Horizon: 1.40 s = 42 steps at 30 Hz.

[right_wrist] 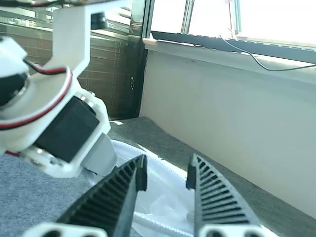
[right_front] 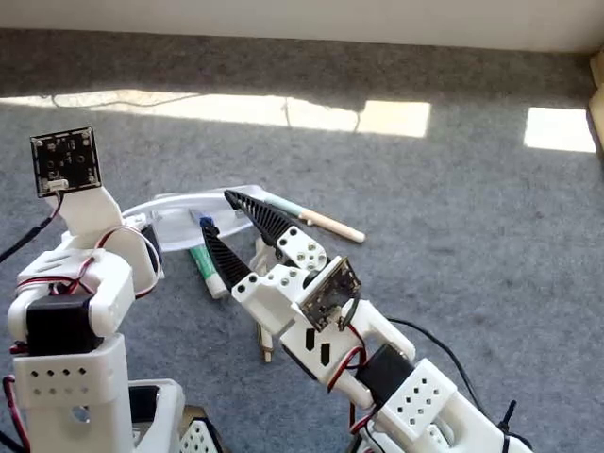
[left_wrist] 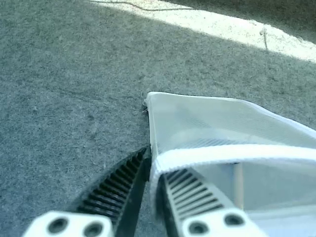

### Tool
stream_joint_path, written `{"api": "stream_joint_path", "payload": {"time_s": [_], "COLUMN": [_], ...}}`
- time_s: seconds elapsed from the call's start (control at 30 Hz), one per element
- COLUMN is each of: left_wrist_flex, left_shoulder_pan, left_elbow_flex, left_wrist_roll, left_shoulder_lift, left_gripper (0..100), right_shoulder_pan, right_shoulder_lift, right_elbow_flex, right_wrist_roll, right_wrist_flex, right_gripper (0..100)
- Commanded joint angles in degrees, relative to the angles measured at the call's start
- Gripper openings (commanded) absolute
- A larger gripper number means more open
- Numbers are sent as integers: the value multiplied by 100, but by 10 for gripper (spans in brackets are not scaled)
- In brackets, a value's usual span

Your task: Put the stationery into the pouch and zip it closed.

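Observation:
A white see-through pouch [right_front: 179, 219] lies on the grey carpet. My left gripper [left_wrist: 150, 165] is shut on the pouch's [left_wrist: 222, 123] white rim at one corner, with one finger inside and one outside. My right gripper [right_front: 218, 214] hangs open just above the pouch's mouth, with nothing between its black fingers; in its own view my right gripper [right_wrist: 165, 175] has the pouch [right_wrist: 163, 200] below it. A green marker [right_front: 206, 269] lies beside the pouch. A wooden pen with a teal end [right_front: 319, 220] lies at the pouch's right end. A blue-capped item [right_front: 206, 226] sits at the pouch's mouth.
The left arm's white body [right_front: 71, 311] stands close on the left and shows near the right gripper as the left arm [right_wrist: 54, 113]. A thin pale stick [right_front: 266, 345] lies under the right arm. Open carpet [right_front: 453, 208] stretches to the right and back.

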Motion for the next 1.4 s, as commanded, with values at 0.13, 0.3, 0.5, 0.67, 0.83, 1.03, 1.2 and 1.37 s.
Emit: {"api": "stream_joint_path", "payload": {"time_s": [0.13, 0.3, 0.5, 0.67, 0.83, 1.03, 1.2, 1.37], "left_wrist_flex": [-35, -44, -44, -44, -44, -44, -44, -44], "left_shoulder_pan": [-75, -374, -479, -760, -760, -760, -760, -760], "left_elbow_flex": [-84, -84, -84, -84, -57, -48, -48, -48], "left_wrist_roll": [35, 35, 35, 44, 44, 44, 44, 44], "left_shoulder_lift": [-40, -40, -40, -40, -40, -40, -40, -40], "left_gripper": [7, 7, 7, 7, 7, 7, 7, 7], "right_shoulder_pan": [576, 884, 1253, 1604, 1912, 2369, 2563, 2571], "right_shoulder_lift": [-251, -409, -400, -356, 444, 1754, 2563, 2976], "right_elbow_flex": [-541, -1156, -1886, -2114, -2246, -2703, -2958, -3389], "right_wrist_roll": [18, 18, 18, 35, 44, 26, 44, 62], "right_wrist_flex": [1121, 2431, 3785, 4154, 4154, 4154, 4154, 4813], "right_gripper": [128, 128, 128, 128, 128, 128, 128, 128]}}
